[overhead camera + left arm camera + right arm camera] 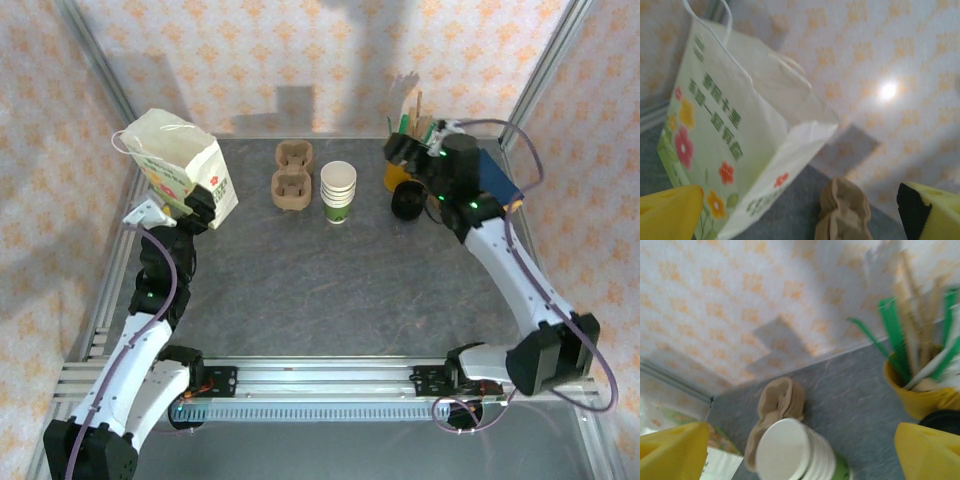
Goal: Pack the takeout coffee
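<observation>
The takeout coffee is not yet packed. A stack of lidless white-and-green cups (338,192) stands at mid-table, and the right wrist view looks at its white rims (790,450) from the side. A squat black stack of lids (407,203) sits to its right. My right gripper (402,155) hovers open above the lids, with nothing between its yellow fingers (927,450). Over at the left, my left gripper (200,208) is open beside the floral paper bag (180,165). That bag (740,130) stands upright just beyond the left fingers (670,212).
Brown pulp cup carriers (293,178) lie left of the cup stack, between the two arms. A yellow holder (396,177) with green and wooden stirrers stands at the back right beside the lids. Patterned walls close the back and both sides.
</observation>
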